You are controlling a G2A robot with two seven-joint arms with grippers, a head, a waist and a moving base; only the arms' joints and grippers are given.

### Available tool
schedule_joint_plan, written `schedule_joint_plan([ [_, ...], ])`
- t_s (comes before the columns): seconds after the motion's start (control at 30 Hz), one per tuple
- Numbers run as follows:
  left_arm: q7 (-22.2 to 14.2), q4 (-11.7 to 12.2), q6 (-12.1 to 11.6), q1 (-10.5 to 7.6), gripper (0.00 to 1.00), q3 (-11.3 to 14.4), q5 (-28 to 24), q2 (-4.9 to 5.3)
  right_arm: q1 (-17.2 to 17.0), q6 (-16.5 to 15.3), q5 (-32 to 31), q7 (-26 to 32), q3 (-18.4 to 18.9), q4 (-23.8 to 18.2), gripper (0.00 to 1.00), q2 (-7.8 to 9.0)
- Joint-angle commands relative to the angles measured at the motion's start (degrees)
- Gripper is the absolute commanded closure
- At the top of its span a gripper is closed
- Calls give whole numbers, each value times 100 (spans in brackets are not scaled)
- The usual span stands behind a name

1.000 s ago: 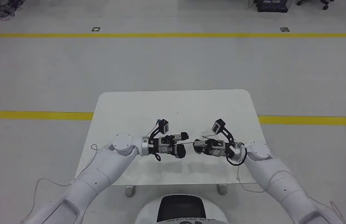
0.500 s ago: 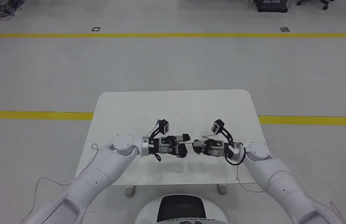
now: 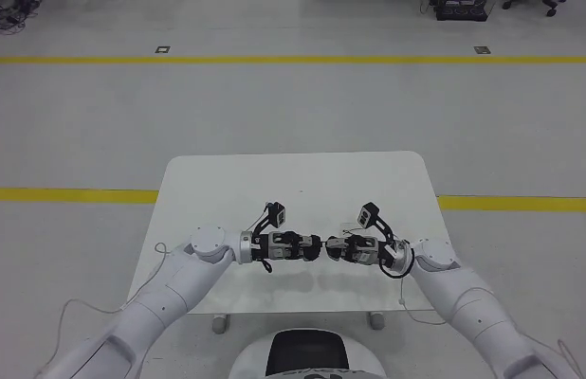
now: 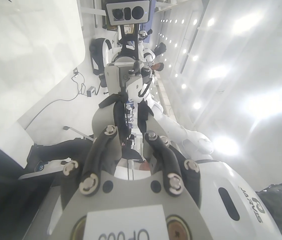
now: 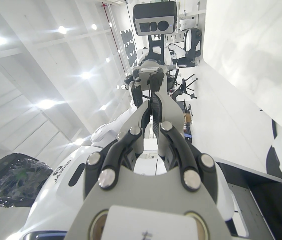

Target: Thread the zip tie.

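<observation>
One wrist view shows right tool (image 5: 151, 103) seemingly pinching black zip tie (image 5: 150, 88); others cannot tell grip of left tool (image 4: 130, 111).

- The table (image 3: 217, 185) has a smooth white top with a soft, nearly matt sheen.
- The floor (image 3: 293, 104) looks hard, pale and smooth, faintly glossy, with painted yellow lines (image 3: 84, 60).
- The arm shells (image 3: 165, 298) are glossy white moulded plastic.
- The left gripper (image 4: 130, 108) has a matt grey, metal-looking base plate, matt black links and bright polished metal pins.
- The right gripper (image 5: 153, 103) has the same materials, and its pads (image 5: 156, 108) are black, ribbed and rubbery-looking.
- The zip tie (image 5: 150, 88) is a thin black strip that looks like plastic.
</observation>
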Motion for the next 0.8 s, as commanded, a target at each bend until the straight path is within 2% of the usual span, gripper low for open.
schedule_joint_plan([
  [0.0, 5, 11, 3, -3, 87, 10, 6, -3, 2, 17, -15, 29, -2, 1, 100, -5],
  [0.77, 71, 141, 43, -72, 88, 108, 30, -42, 41, 10, -129, 322, -11, 82, 100, -62],
])
